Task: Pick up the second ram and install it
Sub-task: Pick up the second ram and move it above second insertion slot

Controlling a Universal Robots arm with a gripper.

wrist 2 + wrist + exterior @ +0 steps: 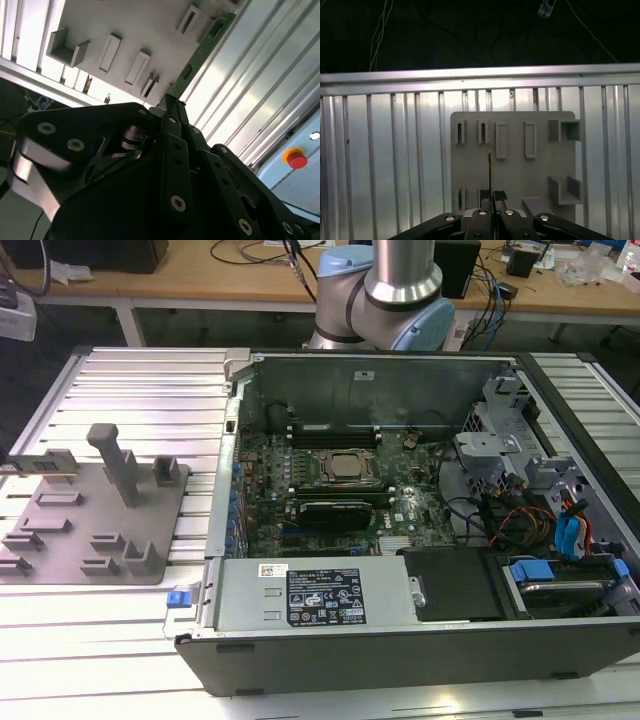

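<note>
Item: second ram point(491, 155), a long, narrow green circuit stick carrying dark chips, seen edge-on in the first wrist view and along its flat face in the second wrist view point(200, 60). Location: held over the grey fixture plate point(520, 175), which rests on the ribbed metal table point(150, 400); in the exterior view the stick lies level at that plate's far corner, toward the exterior view's left point(45, 462), well apart from the open computer case point(400, 640). Whether its lower edge touches the plate cannot be told. Holder: gripper point(492, 195), jaws pressed together on the stick, pinching its two flat faces near one end, the rest of its length reaching out past the fingertips. Destination fittings: motherboard point(270, 460) inside the case, with the processor socket point(345, 468) at its middle. Handling, by judgement: light and thin; stiff along its length but likely to flex or crack if levered sideways; the faces are smooth, so a grip on them may slip under a downward push. The chips and the contact edge look fragile. Best taken by the flat faces close to the upper edge, squarely, leaving the contact edge and both short ends free.
</note>
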